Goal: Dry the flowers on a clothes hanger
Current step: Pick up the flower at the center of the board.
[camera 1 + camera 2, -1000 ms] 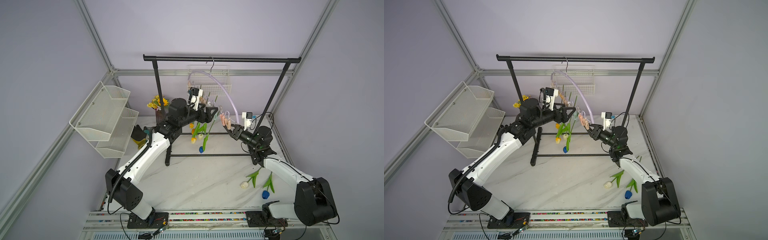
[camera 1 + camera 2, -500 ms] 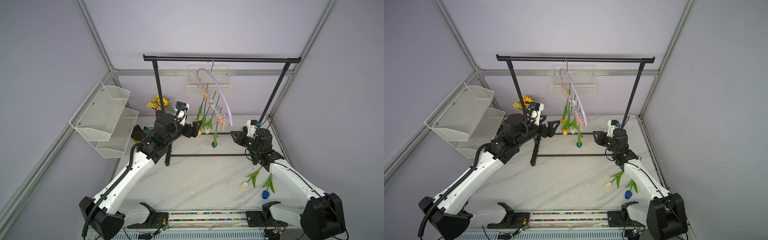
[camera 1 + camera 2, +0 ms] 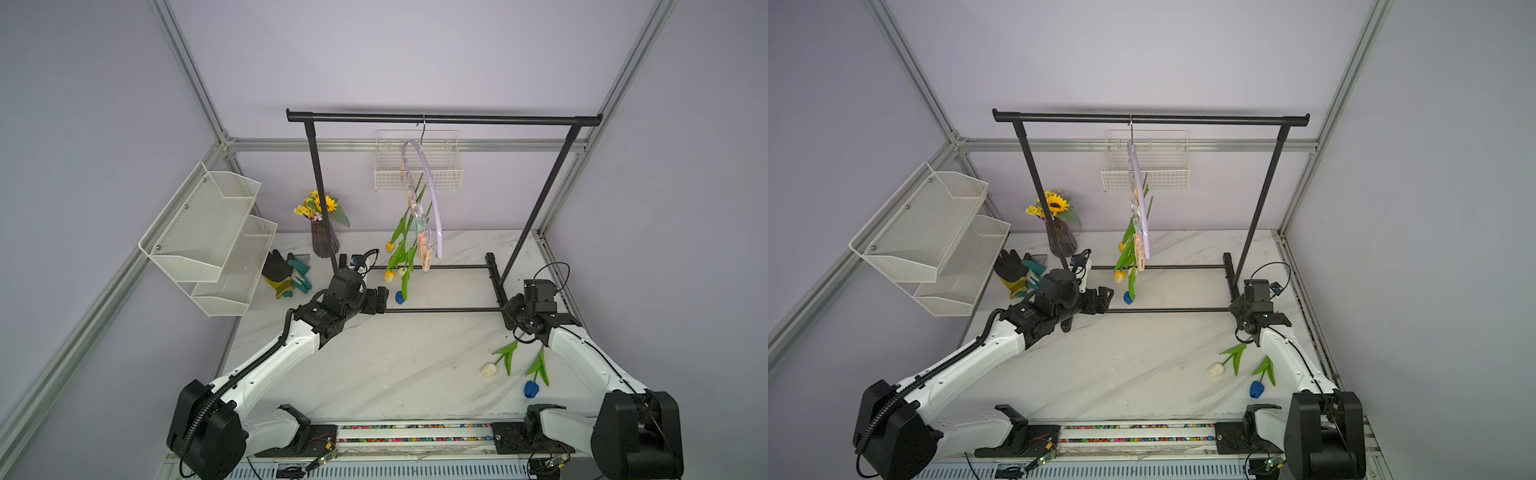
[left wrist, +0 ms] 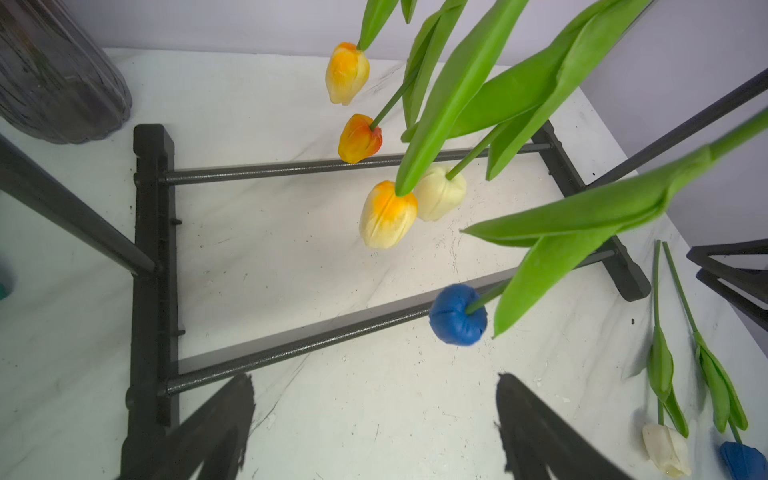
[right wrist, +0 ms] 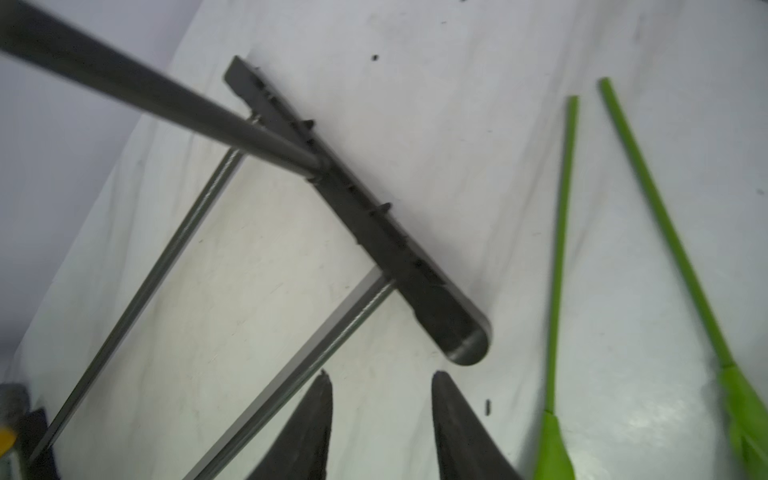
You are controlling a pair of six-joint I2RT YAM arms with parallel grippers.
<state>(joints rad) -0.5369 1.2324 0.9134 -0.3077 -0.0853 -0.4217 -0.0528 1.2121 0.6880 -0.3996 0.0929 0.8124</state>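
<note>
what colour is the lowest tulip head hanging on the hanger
The lowest tulip head is blue, clearest in the left wrist view.

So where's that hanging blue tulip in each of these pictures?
In a top view: blue tulip, lowest hanging head, near centre.
In a top view: blue tulip, just left of centre.
Left wrist: right of centre.
Right wrist: not in it.
Shared landmark: rack's front floor bar.

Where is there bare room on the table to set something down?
Bare marble table lies in front of the rack's front bar, between left arm and right arm. Crowded: loose tulips near the right arm, gloves and vase back left, hanging tulips under the hanger.
</note>
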